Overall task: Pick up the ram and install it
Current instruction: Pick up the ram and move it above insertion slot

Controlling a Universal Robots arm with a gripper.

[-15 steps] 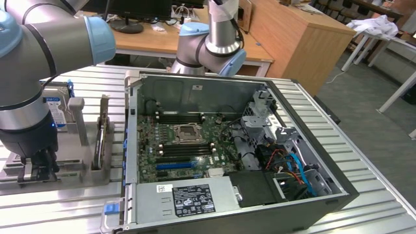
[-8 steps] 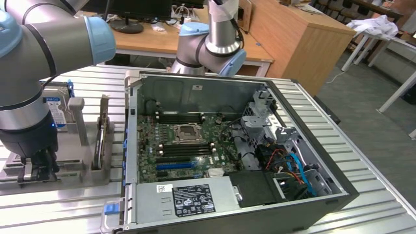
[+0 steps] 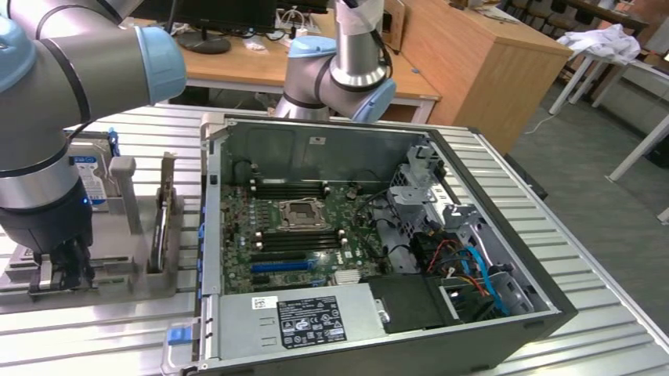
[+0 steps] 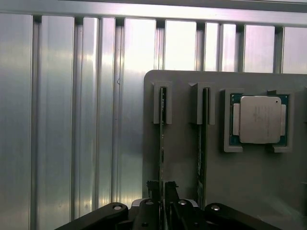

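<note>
gripper (image 4: 162,190), black, set astride the long slim green ram stick (image 4: 162,134), which stands on edge in the outermost slot of a grey plastic holder (image 4: 249,182) — clenched or not, i cannot tell — second stick (image 4: 204,139) just beside it, square silver processor (image 4: 259,120) beyond

Ribbed table (image 4: 62,120): bright, glossy metal. Parts holder (image 4: 182,172): matt grey plastic. Processor (image 4: 259,119) lid: smooth, dull metal.
</note>
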